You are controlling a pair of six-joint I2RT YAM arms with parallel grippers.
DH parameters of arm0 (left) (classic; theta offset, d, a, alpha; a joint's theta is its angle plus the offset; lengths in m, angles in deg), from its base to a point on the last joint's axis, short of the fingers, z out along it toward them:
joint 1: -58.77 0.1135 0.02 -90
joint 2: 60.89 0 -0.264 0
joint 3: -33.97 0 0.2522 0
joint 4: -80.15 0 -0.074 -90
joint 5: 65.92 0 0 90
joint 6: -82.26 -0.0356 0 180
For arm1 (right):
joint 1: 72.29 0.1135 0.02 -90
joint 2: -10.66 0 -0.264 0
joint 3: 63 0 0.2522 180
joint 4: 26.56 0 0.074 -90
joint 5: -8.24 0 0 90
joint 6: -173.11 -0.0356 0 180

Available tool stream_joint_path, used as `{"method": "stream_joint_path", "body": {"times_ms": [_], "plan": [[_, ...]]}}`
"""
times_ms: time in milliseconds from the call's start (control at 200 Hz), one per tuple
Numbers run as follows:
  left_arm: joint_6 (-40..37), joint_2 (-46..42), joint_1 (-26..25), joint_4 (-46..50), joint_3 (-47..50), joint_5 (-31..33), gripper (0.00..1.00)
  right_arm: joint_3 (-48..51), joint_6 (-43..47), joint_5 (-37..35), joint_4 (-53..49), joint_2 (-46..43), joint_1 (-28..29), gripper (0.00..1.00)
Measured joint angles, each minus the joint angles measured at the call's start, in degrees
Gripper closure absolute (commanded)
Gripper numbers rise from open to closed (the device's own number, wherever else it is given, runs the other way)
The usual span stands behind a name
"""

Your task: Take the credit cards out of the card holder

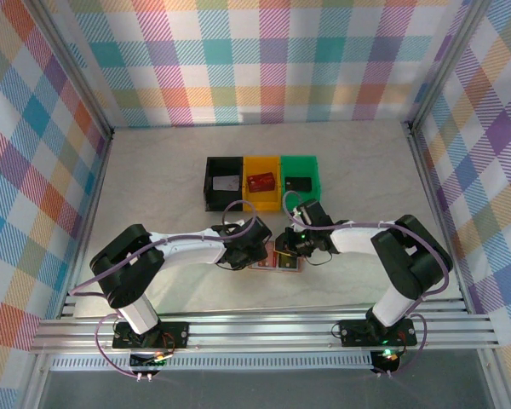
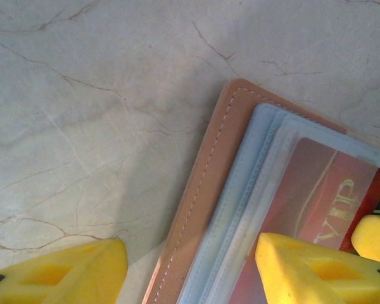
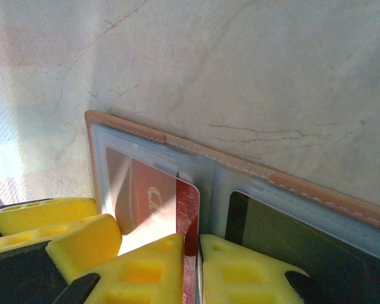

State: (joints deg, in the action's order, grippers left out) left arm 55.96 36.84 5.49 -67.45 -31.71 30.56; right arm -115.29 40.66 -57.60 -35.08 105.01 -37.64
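The card holder lies spread open on the table between the two arms; its tan stitched edge and pale blue pockets are up. A red credit card marked VIP sticks partly out of the left pocket. My right gripper is slightly open around that card's free edge. A dark credit card sits in the right pocket. My left gripper is open and straddles the holder's left edge, one finger over the red card's pocket and the other over the table.
Behind the holder stand three bins in a row: black, yellow, green. Each has a card in it. The two grippers are close together over the holder. Checked walls close off the table's sides and back.
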Motion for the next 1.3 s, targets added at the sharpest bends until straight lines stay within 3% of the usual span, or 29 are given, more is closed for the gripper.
{"method": "stream_joint_path", "body": {"times_ms": [450, 705, 870, 1105, 1300], "plan": [[0.2, 0.1, -0.2, -0.1, 0.0, 0.5, 0.41, 1.8, 0.0, 1.6, 4.7, -0.7, 0.3, 0.84], [0.4, 0.1, -0.3, -0.1, 0.0, 0.7, 0.41, 2.6, 0.0, 2.8, 6.4, -1.2, 0.3, 0.93], [0.4, -0.2, -0.3, -0.3, 0.1, 0.7, 0.35, 2.9, 0.0, 3.2, 6.6, -2.2, 0.3, 1.00], [-0.1, -2.4, -1.0, -1.6, 0.6, 1.0, 0.22, 3.0, 0.9, 1.9, 3.6, -5.7, 0.7, 1.00], [-0.1, -3.2, -1.5, -2.3, 1.2, 1.7, 0.20, 0.8, 2.0, -0.1, -3.3, -7.1, 1.3, 1.00]]}}
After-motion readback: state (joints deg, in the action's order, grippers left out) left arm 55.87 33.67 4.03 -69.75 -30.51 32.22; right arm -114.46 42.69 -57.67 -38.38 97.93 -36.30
